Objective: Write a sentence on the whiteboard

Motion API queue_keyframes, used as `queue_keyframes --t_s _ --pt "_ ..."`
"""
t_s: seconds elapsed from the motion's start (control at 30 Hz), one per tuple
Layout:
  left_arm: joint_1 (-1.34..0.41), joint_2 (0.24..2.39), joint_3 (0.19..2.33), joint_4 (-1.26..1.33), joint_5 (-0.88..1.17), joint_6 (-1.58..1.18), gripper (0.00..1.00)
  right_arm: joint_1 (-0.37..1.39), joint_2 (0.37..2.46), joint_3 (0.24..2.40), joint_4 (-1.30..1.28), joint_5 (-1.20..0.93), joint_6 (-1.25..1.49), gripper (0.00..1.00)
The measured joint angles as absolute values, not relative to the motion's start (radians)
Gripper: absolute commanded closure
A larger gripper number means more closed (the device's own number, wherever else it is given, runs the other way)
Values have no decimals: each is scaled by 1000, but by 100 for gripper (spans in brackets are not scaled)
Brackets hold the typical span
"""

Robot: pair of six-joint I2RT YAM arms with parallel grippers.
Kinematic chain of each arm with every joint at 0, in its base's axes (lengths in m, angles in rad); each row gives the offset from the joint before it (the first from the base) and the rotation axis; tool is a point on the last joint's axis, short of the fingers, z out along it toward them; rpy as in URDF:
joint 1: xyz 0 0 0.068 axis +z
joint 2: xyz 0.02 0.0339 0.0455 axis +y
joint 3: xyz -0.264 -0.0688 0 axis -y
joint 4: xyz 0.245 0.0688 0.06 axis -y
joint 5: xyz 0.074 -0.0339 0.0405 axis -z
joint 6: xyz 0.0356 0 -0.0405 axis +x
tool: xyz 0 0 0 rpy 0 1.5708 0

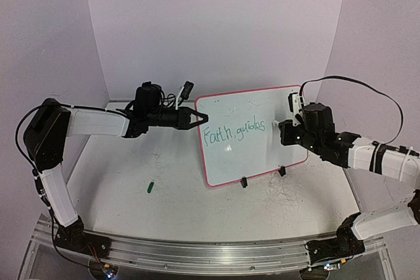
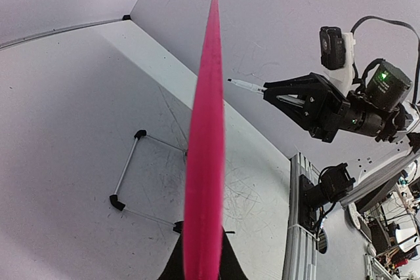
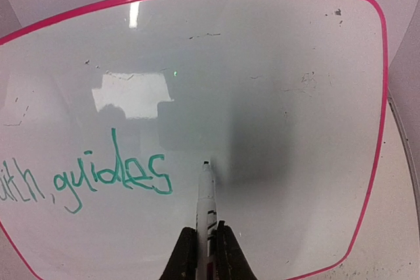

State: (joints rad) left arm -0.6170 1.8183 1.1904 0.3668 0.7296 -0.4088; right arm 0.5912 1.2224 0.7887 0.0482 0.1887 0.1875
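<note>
Clamping whiteboard (image 1: 259, 155) edge w/ L hand (image 1: 201, 120), R hand (image 3: 207, 235) pinched tight on marker (image 3: 207, 191) near sentence (image 3: 111, 180).

**Tally of things**

One whiteboard (image 1: 252, 136) stands on two black clip feet (image 1: 243, 181) and bears two green words (image 1: 233, 132). One marker (image 3: 206, 195) faces it. One small green piece (image 1: 150, 187) lies left of the whiteboard. Two pincers: left pincer (image 1: 202, 120), right pincer (image 3: 207, 240).
</note>
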Motion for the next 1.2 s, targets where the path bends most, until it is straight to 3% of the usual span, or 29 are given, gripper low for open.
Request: queue_keyframes --t_s 1.2 --pt "-617 1818 1190 365 730 -401 100 590 1298 789 108 167 184 100"
